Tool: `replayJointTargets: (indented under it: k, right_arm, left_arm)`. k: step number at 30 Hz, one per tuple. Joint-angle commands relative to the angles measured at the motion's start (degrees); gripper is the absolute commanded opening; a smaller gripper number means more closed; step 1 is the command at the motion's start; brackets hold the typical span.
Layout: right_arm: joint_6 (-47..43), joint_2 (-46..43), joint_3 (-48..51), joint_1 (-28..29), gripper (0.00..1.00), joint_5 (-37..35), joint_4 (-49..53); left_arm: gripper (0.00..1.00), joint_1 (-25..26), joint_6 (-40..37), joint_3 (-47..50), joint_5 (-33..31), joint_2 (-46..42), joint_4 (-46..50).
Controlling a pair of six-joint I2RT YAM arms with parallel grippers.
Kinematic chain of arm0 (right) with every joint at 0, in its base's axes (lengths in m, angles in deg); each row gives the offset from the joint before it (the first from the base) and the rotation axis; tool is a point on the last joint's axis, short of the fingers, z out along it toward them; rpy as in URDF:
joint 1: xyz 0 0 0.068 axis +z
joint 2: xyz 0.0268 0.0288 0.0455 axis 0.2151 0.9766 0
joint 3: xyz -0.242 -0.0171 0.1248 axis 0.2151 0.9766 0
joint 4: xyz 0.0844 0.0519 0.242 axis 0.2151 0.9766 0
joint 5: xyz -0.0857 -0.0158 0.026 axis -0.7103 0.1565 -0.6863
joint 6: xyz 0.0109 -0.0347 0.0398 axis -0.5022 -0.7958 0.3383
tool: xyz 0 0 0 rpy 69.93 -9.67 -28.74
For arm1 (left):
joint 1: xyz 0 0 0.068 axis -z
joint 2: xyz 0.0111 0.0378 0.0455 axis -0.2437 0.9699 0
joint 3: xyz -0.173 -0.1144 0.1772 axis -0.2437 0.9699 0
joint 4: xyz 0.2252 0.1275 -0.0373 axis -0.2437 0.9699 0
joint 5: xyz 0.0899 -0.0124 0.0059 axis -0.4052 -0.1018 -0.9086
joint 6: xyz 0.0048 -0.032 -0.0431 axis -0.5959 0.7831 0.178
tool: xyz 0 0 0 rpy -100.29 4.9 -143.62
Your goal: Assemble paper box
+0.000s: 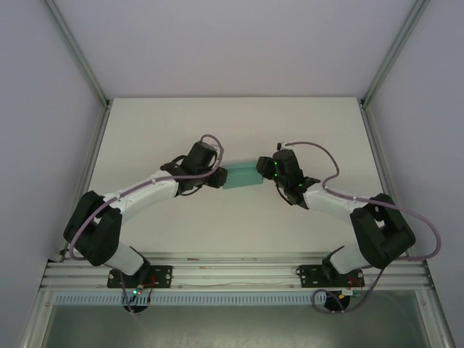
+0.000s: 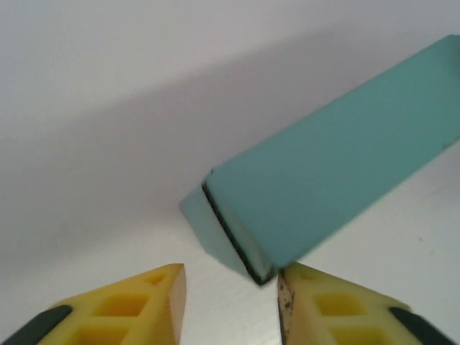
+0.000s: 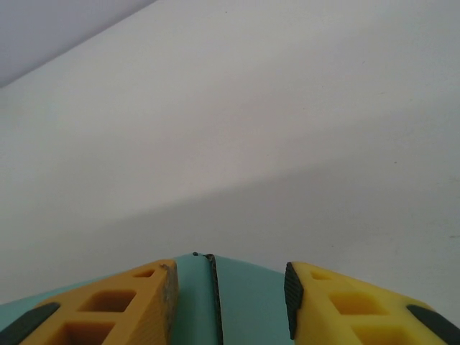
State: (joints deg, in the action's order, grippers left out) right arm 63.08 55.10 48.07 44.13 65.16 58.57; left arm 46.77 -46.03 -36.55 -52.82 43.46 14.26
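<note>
The paper box [image 1: 243, 176] is a small closed teal-green rectangular box between my two grippers over the middle of the table. My right gripper [image 1: 264, 172] is closing on its right end; in the right wrist view the box [image 3: 251, 302] fills the gap between the yellow fingers [image 3: 144, 295] of that gripper [image 3: 228, 269]. My left gripper [image 1: 220, 177] stands open at the box's left end. In the left wrist view the box [image 2: 338, 187] runs up to the right, its near end flap slightly ajar, with its corner touching the right fingertip [image 2: 302, 287] of the left gripper [image 2: 230, 277].
The white table [image 1: 239, 123] is walled on three sides by pale panels with aluminium posts [image 1: 80, 58]. An aluminium rail [image 1: 232, 272] carrying both arm bases runs along the near edge.
</note>
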Motion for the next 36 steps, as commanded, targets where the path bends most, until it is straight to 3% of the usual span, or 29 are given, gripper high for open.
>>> replayJointTargets:
  k: [1, 2, 6, 11, 15, 22, 27, 30, 31, 36]
  right_arm:
    - [1.1, 3.0, 3.8, -0.1, 0.43, 0.1, 8.9]
    - [1.4, 3.1, 4.1, -0.1, 0.43, 0.2, 8.9]
    - [2.1, 3.9, 5.1, -0.1, 0.41, 0.1, 7.8]
    - [2.4, 4.1, 5.3, -0.1, 0.41, 0.5, 7.5]
    - [2.7, 4.1, 6.1, -0.1, 0.40, -0.3, 7.1]
    - [3.2, 7.1, 10.2, -0.1, 0.36, -0.2, 2.3]
    - [0.5, 11.5, 16.0, -0.1, 0.32, 4.4, -7.9]
    - [-2.1, 14.4, 20.4, -0.2, 0.19, 5.6, -15.9]
    - [-2.0, 15.3, 21.1, -0.2, 0.16, 5.8, -17.0]
    - [-0.9, 20.0, 25.2, -0.2, 0.07, 7.2, -27.6]
  left_arm:
    - [0.59, 0.4, 0.1, -2.3, 1.1, -3.7, 5.9]
    - [0.69, 0.2, 1.1, -2.3, 0.4, -4.2, 5.7]
    - [0.87, -2.8, 5.6, -3.4, 0.5, -3.0, 4.5]
    - [0.82, -7.1, 8.6, -3.7, 8.9, 2.2, -1.9]
    - [0.79, -8.1, 9.3, -2.6, 11.1, 4.7, -4.4]
    - [0.55, -9.6, 12.2, 5.9, 14.6, 6.8, -11.9]
    - [0.37, -9.9, 14.7, 14.7, 16.0, 7.1, -19.7]
    - [0.28, -9.9, 14.9, 18.7, 16.0, 8.2, -23.9]
    - [0.20, -10.0, 14.9, 19.4, 16.0, 8.7, -24.6]
    - [0.04, -10.1, 17.0, 21.8, 17.1, 10.0, -28.3]
